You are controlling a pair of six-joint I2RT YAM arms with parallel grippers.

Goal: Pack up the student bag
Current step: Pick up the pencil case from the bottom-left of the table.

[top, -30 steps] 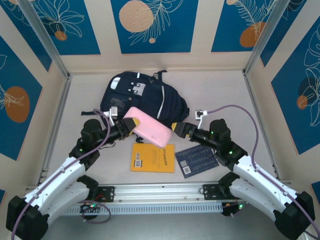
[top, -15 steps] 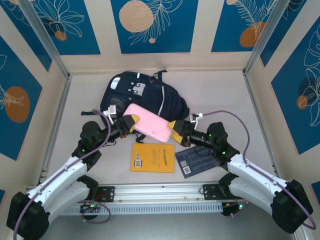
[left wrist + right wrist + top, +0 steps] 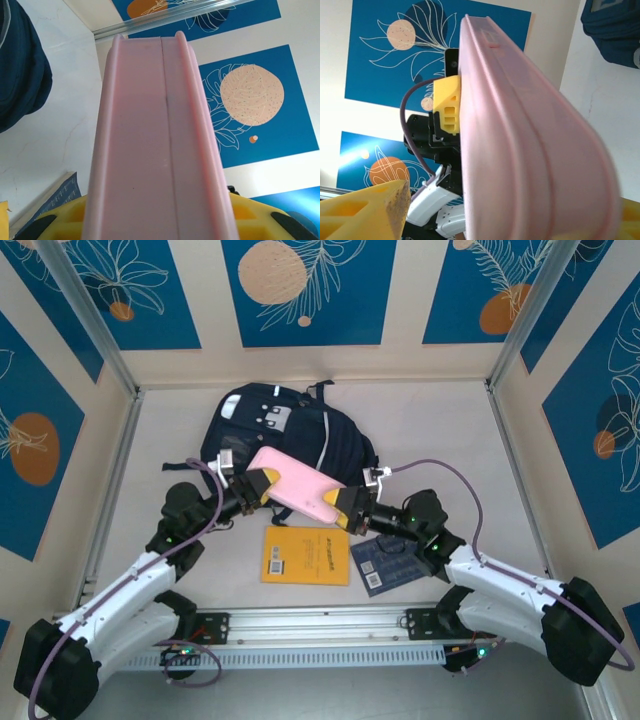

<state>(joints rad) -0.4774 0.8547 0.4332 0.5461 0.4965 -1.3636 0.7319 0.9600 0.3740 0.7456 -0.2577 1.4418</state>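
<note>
The bag (image 3: 290, 430) lies flat at the far middle of the table (image 3: 440, 430), its white-grey patch toward the far left, with open tabletop on both sides. A pink case (image 3: 300, 490) hangs in the air across the bag's near edge, slanting from far left to near right, and covers part of the fabric below it. The left gripper (image 3: 262, 486) is clamped on the case's left end; in the left wrist view the case (image 3: 155, 150) runs straight out from between the yellow fingers (image 3: 60, 225), with the bag (image 3: 20, 65) off to the left. The right gripper (image 3: 345, 508) sits at the case's other end with its jaws spread wide. In the right wrist view one yellow finger (image 3: 365, 212) stands apart from the case (image 3: 520, 150), so there is no firm hold there. Two books lie flat on the table nearer than the case, a yellow book (image 3: 306, 555) and just to its right a blue book (image 3: 393, 562). The right arm passes over the blue book. A metal rail (image 3: 320, 625) runs along the near edge between the arm bases.
</note>
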